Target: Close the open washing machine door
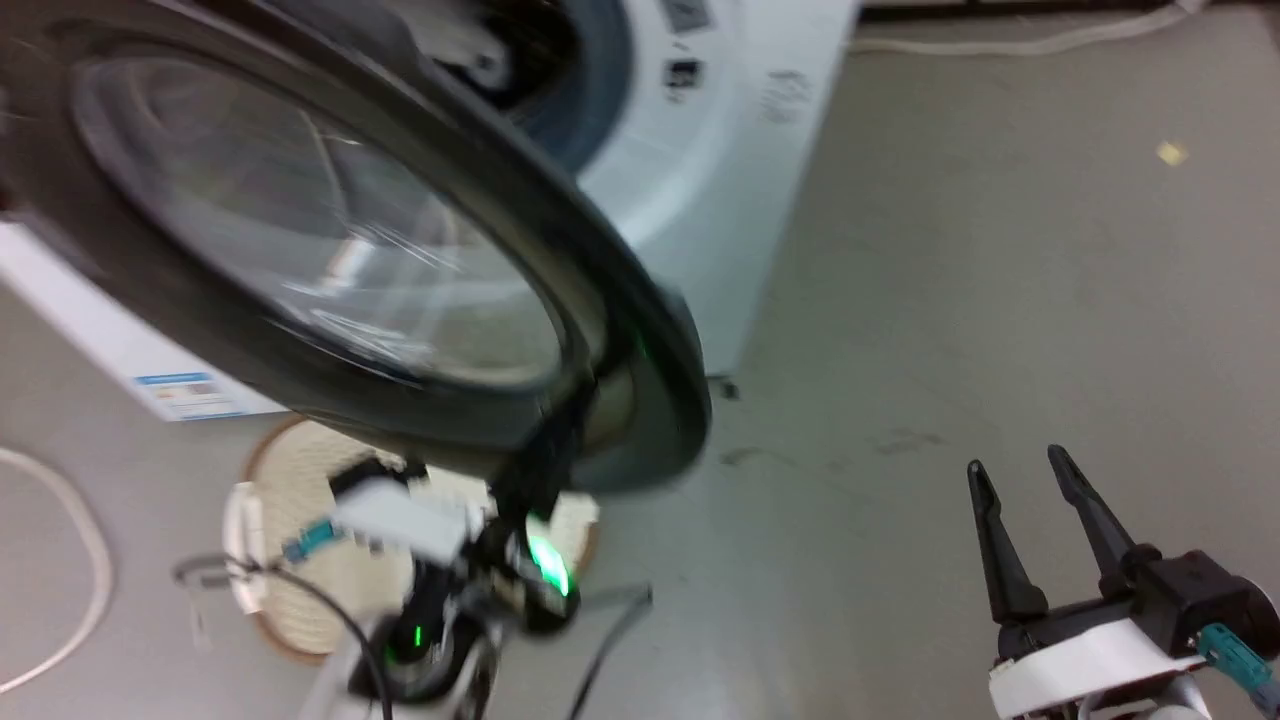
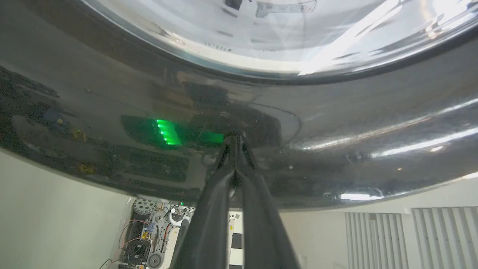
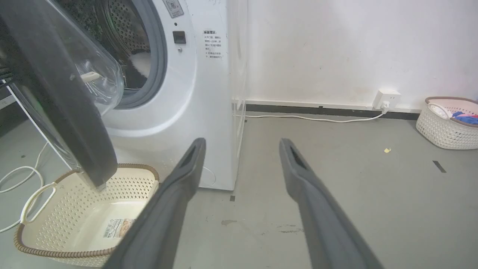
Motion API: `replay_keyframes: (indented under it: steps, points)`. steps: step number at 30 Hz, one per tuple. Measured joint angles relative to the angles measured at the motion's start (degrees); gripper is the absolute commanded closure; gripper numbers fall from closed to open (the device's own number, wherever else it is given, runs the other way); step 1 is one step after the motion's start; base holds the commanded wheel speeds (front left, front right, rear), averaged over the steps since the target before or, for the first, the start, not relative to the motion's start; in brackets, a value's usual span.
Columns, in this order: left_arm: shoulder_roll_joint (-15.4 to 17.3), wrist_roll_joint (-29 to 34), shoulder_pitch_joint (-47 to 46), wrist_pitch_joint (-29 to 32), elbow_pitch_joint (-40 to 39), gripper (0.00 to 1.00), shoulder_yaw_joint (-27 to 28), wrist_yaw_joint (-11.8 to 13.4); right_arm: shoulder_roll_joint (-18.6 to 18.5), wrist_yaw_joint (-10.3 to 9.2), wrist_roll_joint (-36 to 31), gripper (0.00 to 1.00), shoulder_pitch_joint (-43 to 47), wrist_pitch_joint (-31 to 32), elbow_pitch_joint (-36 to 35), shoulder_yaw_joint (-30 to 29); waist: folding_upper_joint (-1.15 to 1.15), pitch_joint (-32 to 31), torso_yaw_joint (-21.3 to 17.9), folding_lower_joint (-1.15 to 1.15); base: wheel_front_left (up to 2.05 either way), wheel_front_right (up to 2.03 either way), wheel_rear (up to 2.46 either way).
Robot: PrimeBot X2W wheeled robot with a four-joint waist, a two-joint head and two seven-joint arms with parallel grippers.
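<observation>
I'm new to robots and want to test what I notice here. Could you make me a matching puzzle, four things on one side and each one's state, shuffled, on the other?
Things:
1. door
2. left gripper
3. right gripper
4. basket by the wall

States:
A. fingers apart, touching nothing
B. holds clothes
C. swung open
D. fingers together, tips against the door

Pairs: 1-C, 2-D, 3-A, 4-B

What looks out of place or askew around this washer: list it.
The washing machine door stands open from the washing machine, its lower edge over a cream basket on the floor in front. A yellow scrap lies on the floor to the right, with dark smears near the machine's corner. Nothing looks broken.
</observation>
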Motion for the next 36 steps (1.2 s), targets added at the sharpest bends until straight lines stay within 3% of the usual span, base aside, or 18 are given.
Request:
replay_keyframes:
  steps: [7,12,15,19,20,25,29,32,36]
  points:
    - [0.00,-1.33,-13.22,-10.51,6.26,1.00,-2.80,-0.60,0.32,0.00,1.15,0.00,-1.45,-0.01,0.38,1.12,0.00,3.70,-5.96,0.00,0.00,0.00,0.00]
    - [-0.01,-2.01,-17.67,-14.69,8.48,1.00,-3.85,-0.73,0.36,0.00,2.86,0.00,-1.80,-0.01,0.85,1.68,0.00,5.03,-8.09,0.00,0.00,0.00,0.00]
    - [-0.01,-2.09,-16.63,-15.16,8.20,1.00,-4.09,-0.73,0.42,0.00,3.30,0.00,-2.02,-0.01,0.92,1.62,0.00,3.81,-6.30,-0.01,0.00,0.00,0.00]
    - [1.22,7.53,-9.79,-15.55,5.17,0.98,-4.92,-0.73,0.45,0.00,2.72,0.00,-1.65,-0.01,0.59,1.94,0.00,1.33,-3.15,-0.01,0.00,0.00,0.00]
    - [4.07,15.63,-5.86,-17.67,2.03,0.00,-7.13,-0.73,0.46,0.00,2.13,0.00,-0.40,-0.01,0.08,2.29,0.00,-0.28,-1.11,-0.01,0.00,0.00,0.00]
    - [10.78,31.94,-0.07,-26.26,-1.44,0.00,-10.80,-0.74,0.27,0.00,1.68,0.00,1.94,-0.01,-0.90,2.40,0.00,-3.14,2.76,-0.01,0.00,0.00,0.00]
    - [13.90,47.79,3.21,-28.22,-0.97,0.00,-8.61,-0.54,-0.54,0.00,1.67,0.00,3.31,-0.01,-2.14,2.91,0.00,-5.14,6.15,-0.02,0.00,0.00,0.00]
    - [11.79,60.96,5.90,-28.28,-3.87,0.00,-0.05,1.55,-0.98,0.00,1.51,0.00,3.74,-0.01,-2.87,3.43,0.00,-6.43,8.51,-0.02,0.00,0.00,0.00]
    - [5.60,69.95,11.61,-28.31,-7.70,0.00,7.82,1.36,-1.15,0.00,1.18,0.00,4.46,-0.01,-3.70,4.35,0.00,-7.97,10.98,-0.02,0.00,0.00,0.00]
